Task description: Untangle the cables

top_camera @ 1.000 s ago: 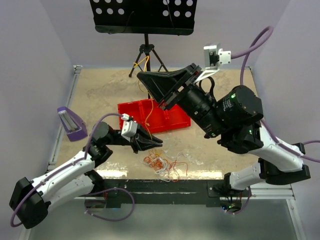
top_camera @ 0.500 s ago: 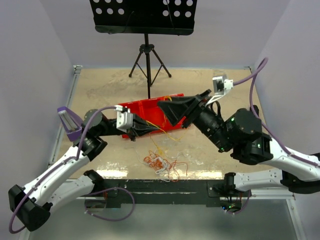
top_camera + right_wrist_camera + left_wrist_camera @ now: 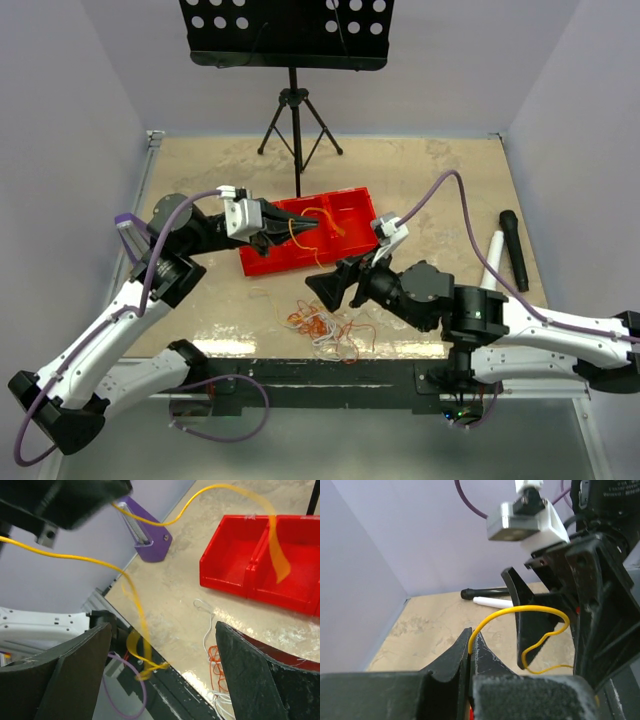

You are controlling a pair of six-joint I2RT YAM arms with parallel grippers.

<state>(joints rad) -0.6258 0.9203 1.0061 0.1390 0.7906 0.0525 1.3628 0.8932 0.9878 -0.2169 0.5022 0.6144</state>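
Above the bench's middle, the left pincer (image 3: pixel 314 228) now clamps the yellow cable (image 3: pixel 520 609) over the red bin (image 3: pixel 350 200). The right pincer (image 3: pixel 318 288) has sprung apart, so that strand looks freed from the clump (image 3: pixel 322 328).

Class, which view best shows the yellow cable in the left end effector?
Left wrist view: the yellow cable loops sharply out of the shut left end effector. Top view shows a short strand over the red bin; right wrist view, blurred stretches.
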